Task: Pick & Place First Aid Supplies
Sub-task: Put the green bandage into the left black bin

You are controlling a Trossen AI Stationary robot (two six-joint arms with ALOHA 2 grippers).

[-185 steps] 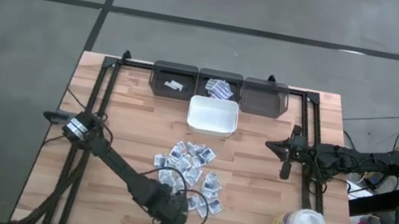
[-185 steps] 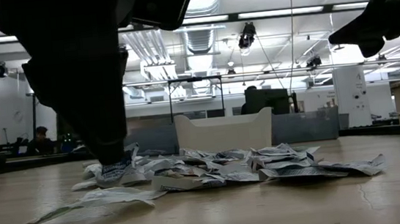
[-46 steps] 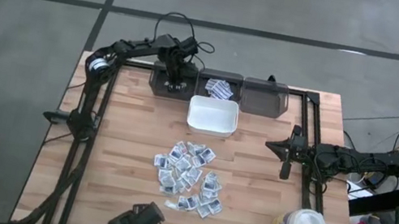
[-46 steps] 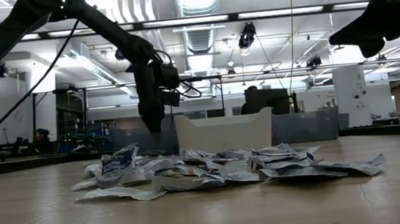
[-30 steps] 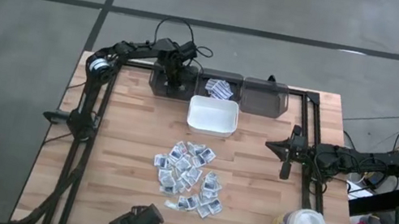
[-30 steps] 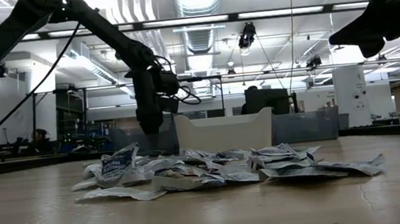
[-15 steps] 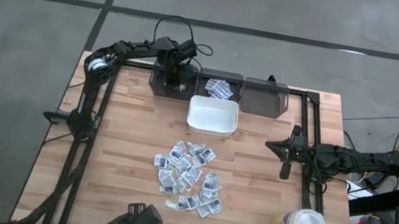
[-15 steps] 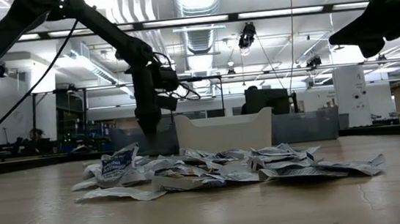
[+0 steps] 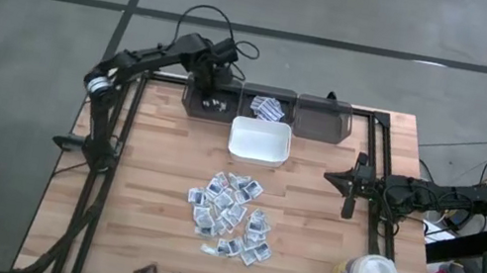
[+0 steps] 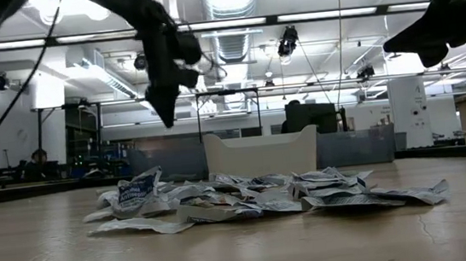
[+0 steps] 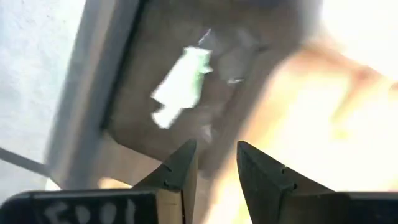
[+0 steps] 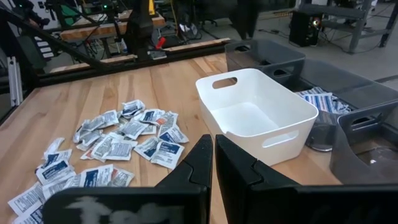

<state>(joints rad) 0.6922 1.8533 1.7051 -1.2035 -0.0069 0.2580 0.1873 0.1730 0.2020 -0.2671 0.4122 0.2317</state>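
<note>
fingers of the left gripper (image 11: 214, 163) stand apart with nothing between them, hanging over the left dark bin (image 9: 211, 97) where a greenish sachet (image 11: 180, 87) lies, so this reads as a drop-off. sachet pile (image 9: 231, 215) sits mid-table, near the white bin (image 9: 258, 142); blue-print ones fill the middle dark bin (image 9: 267, 107). right gripper (image 12: 213, 157), pressed together, waits at the table's right side.

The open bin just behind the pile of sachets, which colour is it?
The bin is plain white, clearest in the right wrist view.
</note>
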